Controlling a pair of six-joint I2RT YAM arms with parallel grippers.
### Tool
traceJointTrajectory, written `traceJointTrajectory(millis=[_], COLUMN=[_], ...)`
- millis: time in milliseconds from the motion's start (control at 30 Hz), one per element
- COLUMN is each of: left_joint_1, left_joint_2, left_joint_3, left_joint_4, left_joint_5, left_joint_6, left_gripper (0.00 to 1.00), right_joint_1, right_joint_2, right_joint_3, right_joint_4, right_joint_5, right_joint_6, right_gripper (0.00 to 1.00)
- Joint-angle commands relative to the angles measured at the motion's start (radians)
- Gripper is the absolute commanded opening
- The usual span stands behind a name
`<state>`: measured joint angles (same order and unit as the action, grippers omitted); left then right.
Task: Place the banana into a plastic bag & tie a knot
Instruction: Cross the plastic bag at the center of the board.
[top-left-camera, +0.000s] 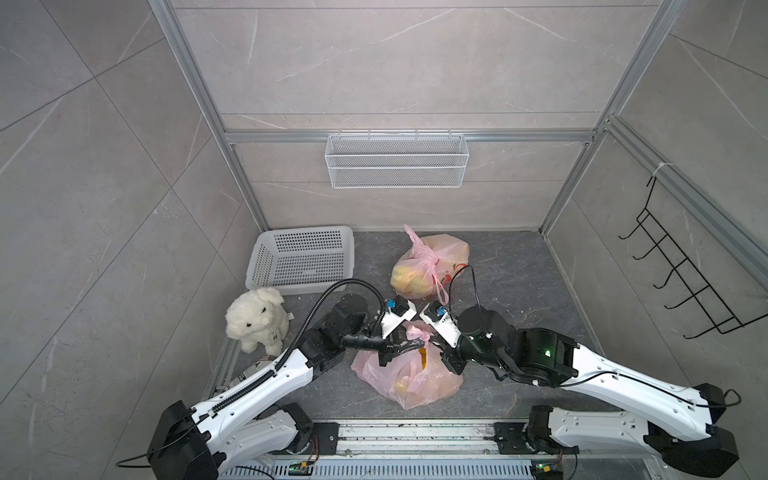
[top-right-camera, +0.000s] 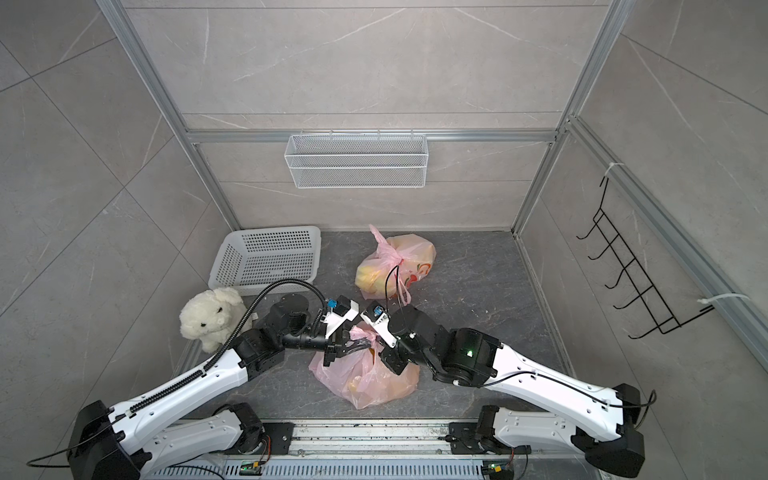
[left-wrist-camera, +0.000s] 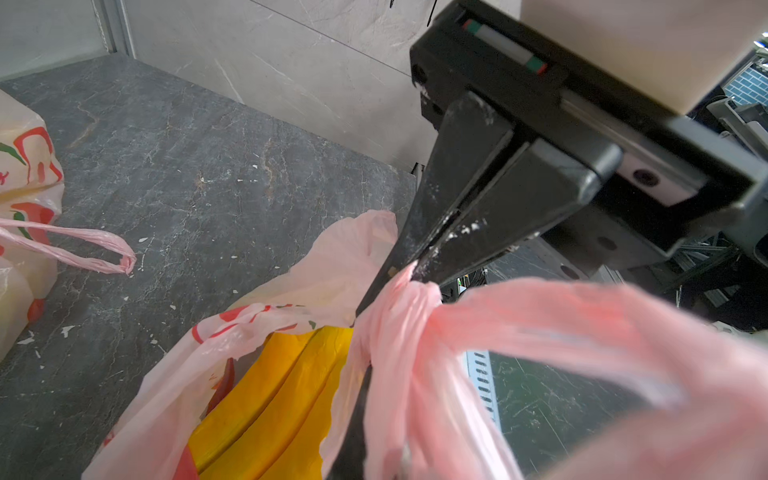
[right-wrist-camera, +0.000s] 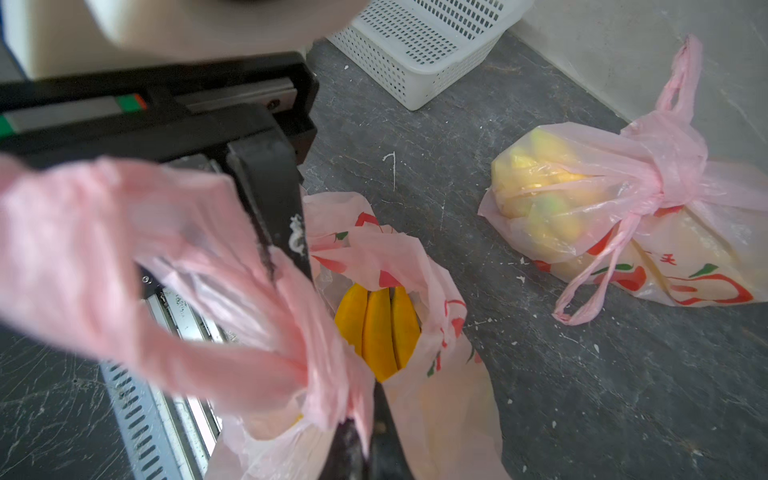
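We see the plastic bag (top-left-camera: 415, 384) lying on the dark stone floor (top-left-camera: 523, 291) near the front rail, between the two arms; its mouth gapes, and the banana (top-left-camera: 422, 358), a yellow bunch, lies inside it. In both top views the left gripper (top-left-camera: 395, 349) and the right gripper (top-left-camera: 430, 343) meet almost tip to tip over that mouth; the bunched pink handles (top-left-camera: 415, 332) rise between them, and the banana sits just below the jaws, touched by neither.

The top views are too small for us to read the jaws; the wrist views settle it. In the left wrist view the left gripper (left-wrist-camera: 415, 266) has its jaws pressed together on one of the twisted handles (left-wrist-camera: 399, 303), which loops off toward the lens; the banana (left-wrist-camera: 274, 399) lies in the open bag (left-wrist-camera: 166, 407) just beside the fingers. In the right wrist view the right gripper (right-wrist-camera: 291, 253) is likewise clamped on pink film drawn taut from its dark finger; we count three ridges of the banana (right-wrist-camera: 378, 328) in the mouth just past the tip.

A second, knotted bag (right-wrist-camera: 623, 216) lies farther back, apart from the arms, and shows in every view; the white basket (right-wrist-camera: 424, 50) shows in the right wrist view and in the top views; only the top views give us the plush toy (top-left-camera: 255, 318), the wire shelf (top-left-camera: 397, 162) on the back wall and the hook rack (top-left-camera: 681, 270).
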<state>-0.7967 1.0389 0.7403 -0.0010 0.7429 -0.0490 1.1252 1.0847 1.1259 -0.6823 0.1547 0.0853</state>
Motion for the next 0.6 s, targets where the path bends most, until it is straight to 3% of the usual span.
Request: traceJointTrajectory(millis=[0, 67, 433, 567], left_joint_1=[-0.004, -0.003, -0.004, -0.009], left_joint_2=[0.006, 0.007, -0.012, -0.023], left_joint_3=[0.044, 0.046, 0.026, 0.016], left_joint_4=[-0.011, -0.021, -0.016, -0.002], left_joint_5=[0.023, 0.01, 0.022, 0.046], left_joint_6=[-0.002, 0.006, 0.028, 0.036], left_gripper=[0.0, 0.0, 0.0, 0.0], right_joint_1=[0.01, 0.01, -0.01, -0.022], right_joint_2=[-0.001, -0.013, -0.051, -0.048], right_joint_3=[0.028, 0.024, 0.011, 0.021], right_joint_4=[0.038, 0.041, -0.006, -0.015], right_joint_5=[-0.012, -0.03, -0.126, -0.158], right_joint_6=[0.007, 0.012, -0.013, -0.021], right_gripper=[0.0, 0.0, 0.26, 0.29])
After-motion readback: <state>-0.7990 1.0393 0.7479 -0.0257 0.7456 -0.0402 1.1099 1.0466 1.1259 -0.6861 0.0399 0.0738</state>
